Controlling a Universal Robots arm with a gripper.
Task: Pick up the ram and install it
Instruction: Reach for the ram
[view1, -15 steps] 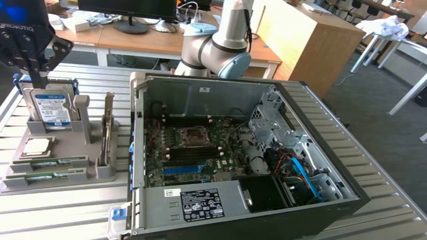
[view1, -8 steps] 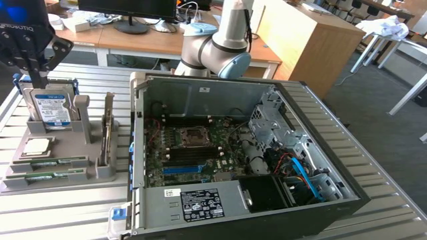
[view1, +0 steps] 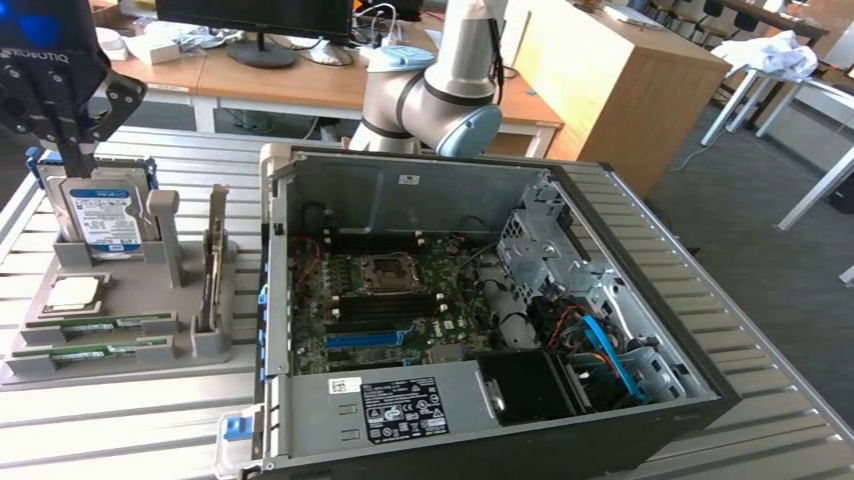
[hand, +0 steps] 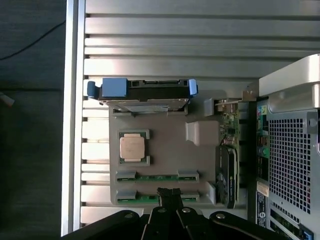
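Arm (view1: 441, 90) is seen reaching from behind the open PC case (view1: 534, 300) across to the exterior view's left. End effector (view1: 74, 160) is held high over the grey parts holder (view1: 200, 340), pointing straight down, level with the top of the upright hard drive (view1: 104, 215). Fingers are pressed together, with nothing between them.

In the wrist view the holder (hand: 165, 145) is looked down on squarely, and the closed fingertips (hand: 170, 192) are lined up over its outer edge.

Ram (view1: 94, 352) is seated flat in the outermost slot of the holder, untouched. It is shown as a long slim green stick with pale label patches, its ends held by grey clips. In the wrist view its middle is covered by the fingertips, with green visible to the side (hand: 144, 198). A second green stick (view1: 100, 325) is laid parallel just beside it, between the ram and the CPU (hand: 132, 147).

Holder and case are both carried on the slatted metal desk (view1: 774, 420).
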